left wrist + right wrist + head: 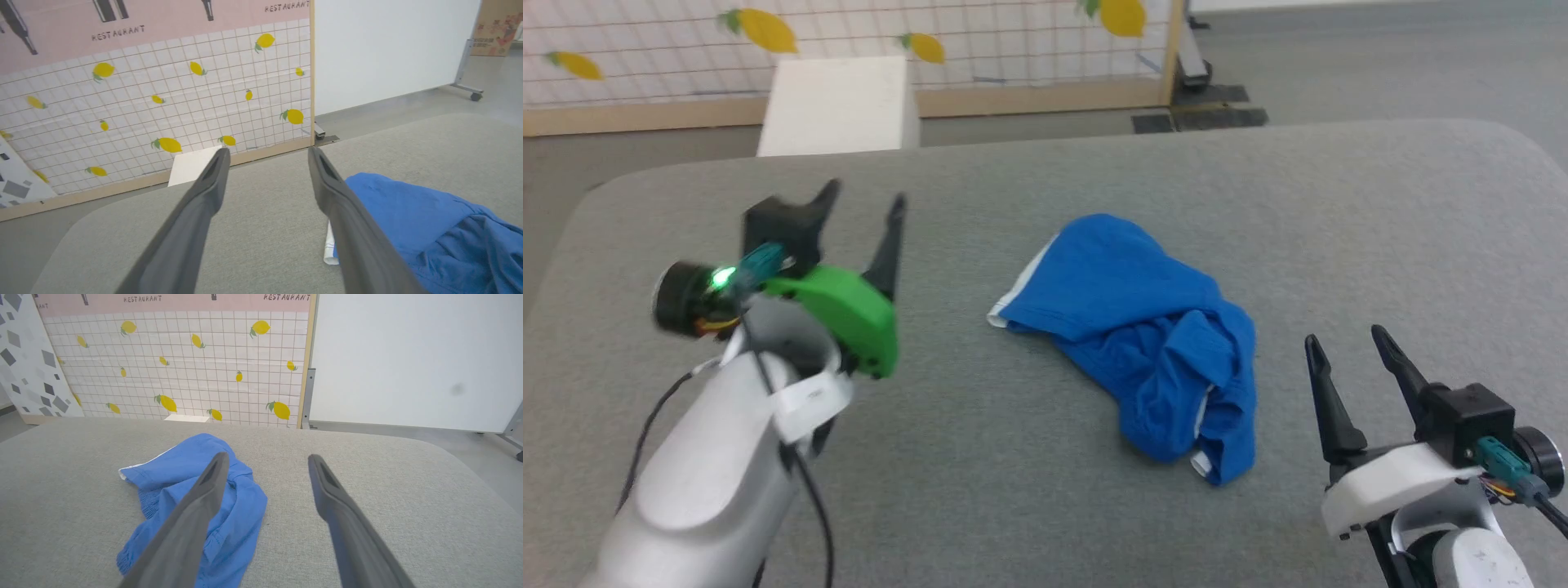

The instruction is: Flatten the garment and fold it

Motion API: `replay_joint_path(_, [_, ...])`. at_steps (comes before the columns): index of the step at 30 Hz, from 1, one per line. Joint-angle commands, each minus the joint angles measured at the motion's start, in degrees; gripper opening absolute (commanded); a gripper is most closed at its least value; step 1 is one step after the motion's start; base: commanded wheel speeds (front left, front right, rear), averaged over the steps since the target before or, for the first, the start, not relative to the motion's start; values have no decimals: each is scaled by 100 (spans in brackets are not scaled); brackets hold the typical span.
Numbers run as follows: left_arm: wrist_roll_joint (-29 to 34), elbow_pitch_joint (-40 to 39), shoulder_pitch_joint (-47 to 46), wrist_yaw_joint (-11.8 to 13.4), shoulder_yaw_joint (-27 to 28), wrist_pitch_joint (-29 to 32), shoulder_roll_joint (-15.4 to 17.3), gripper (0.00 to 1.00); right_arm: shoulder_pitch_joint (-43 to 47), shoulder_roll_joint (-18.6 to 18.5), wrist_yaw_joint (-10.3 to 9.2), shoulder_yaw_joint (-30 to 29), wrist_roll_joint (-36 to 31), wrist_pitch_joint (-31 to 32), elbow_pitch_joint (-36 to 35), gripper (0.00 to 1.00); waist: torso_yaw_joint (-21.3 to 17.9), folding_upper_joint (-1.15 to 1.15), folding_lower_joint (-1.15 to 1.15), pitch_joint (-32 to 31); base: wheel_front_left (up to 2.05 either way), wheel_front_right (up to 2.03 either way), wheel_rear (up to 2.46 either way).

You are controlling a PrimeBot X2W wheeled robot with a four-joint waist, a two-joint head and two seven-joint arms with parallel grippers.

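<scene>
Head view has the garment sitting in a crumpled blue heap on the grey padded table, with a bit of white trim poking out at its left edge. The left gripper hangs well off to the garment's left, fingers spread wide, nothing in them. The right gripper is near the heap's right side, also wide open and empty. I'd say we're at the flattening step, and nothing is spread or folded yet. The next move probably needs each gripper to come in on an opposite edge of the heap, pinch the cloth, then pull outward to spread it.
</scene>
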Motion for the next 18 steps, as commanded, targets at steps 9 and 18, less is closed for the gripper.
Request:
replay_joint_path(9, [-167, -547, 1608, 605, 245, -482, 349, 100, 348, -11, -9, -35, 10, 146, -198, 100, 601, 0, 0, -386, 0, 0, 0])
replay_joint_path(18, [-88, -1056, 2464, 971, -39, -581, 189, 100, 426, 2, -9, 41, 45, 249, -259, 100, 595, 0, 0, -395, 0, 0, 0])
